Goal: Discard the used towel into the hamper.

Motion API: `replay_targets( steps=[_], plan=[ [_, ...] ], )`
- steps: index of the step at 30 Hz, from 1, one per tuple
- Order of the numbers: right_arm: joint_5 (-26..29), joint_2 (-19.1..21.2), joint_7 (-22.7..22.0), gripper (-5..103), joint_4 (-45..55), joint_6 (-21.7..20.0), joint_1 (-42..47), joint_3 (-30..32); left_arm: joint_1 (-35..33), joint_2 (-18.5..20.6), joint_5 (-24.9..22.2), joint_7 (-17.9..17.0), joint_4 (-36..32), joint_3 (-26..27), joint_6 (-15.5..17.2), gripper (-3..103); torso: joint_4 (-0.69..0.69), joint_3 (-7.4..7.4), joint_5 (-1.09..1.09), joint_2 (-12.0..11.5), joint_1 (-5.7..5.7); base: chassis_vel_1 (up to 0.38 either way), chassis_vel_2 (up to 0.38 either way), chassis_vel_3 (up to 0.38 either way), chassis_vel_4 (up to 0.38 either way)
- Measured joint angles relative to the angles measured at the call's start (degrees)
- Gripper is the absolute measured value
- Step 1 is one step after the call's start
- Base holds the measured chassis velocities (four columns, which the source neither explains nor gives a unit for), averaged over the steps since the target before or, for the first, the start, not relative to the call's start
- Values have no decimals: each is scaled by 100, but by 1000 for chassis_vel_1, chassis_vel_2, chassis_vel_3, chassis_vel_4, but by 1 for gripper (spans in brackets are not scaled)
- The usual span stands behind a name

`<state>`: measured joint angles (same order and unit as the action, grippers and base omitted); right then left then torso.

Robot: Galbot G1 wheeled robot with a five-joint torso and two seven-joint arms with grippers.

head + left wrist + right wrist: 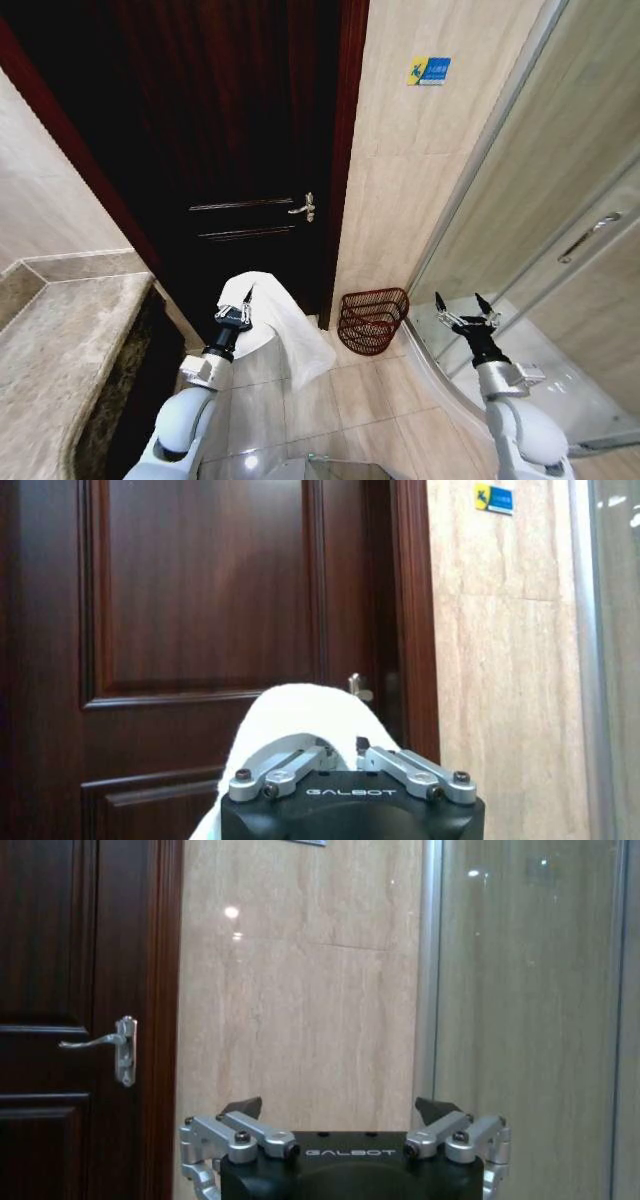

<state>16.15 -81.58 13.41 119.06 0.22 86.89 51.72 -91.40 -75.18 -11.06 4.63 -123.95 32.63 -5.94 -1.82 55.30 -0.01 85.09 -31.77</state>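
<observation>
Left tool (240, 297) clamped on white towel (285, 330), beside tilted hamper (372, 320); right tool (467, 308) spread wide.

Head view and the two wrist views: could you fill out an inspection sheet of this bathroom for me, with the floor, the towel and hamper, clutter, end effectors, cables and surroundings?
Surface: glossy beige tile floor.
Job's things: white towel draped from the left end effector, hanging toward the floor; hamper, a reddish wire basket, stands on the floor against the wall by the door frame, apart from the towel.
Clutter: nothing seen.
End effectors: left end effector shut on the towel, raised before the door; right end effector open, empty, near the shower glass.
Cables: nothing seen.
Surroundings: dark wooden door with lever handle, stone counter, glass shower enclosure, small wall sign.
</observation>
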Motion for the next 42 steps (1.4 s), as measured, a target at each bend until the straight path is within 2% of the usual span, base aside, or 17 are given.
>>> replay_targets(
  steps=[5,11,21,35,42],
  plan=[
    [6,-26,-73,100,0,70,-3,-21,-42,-2,66,109,-1,10,2,3,-1,-13,1,-23,11,0,0,0,0],
    [8,-42,-111,100,-1,84,-12,-37,-42,5,70,109,-12,12,12,3,-1,-98,1,-185,85,0,0,0,0],
    [25,-46,-159,100,-81,231,-45,-68,-48,-8,91,120,-4,13,2,3,0,-331,1,-617,286,0,0,0,0],
    [-5,-27,-263,100,-157,256,-81,-69,-50,-14,126,164,4,16,-2,3,0,-544,1,-1027,480,0,0,0,0],
    [20,-25,-286,100,-202,313,-78,-52,-85,-11,174,178,4,38,-20,3,0,-704,1,-1312,610,-19,8,10,-20]
  ],
)
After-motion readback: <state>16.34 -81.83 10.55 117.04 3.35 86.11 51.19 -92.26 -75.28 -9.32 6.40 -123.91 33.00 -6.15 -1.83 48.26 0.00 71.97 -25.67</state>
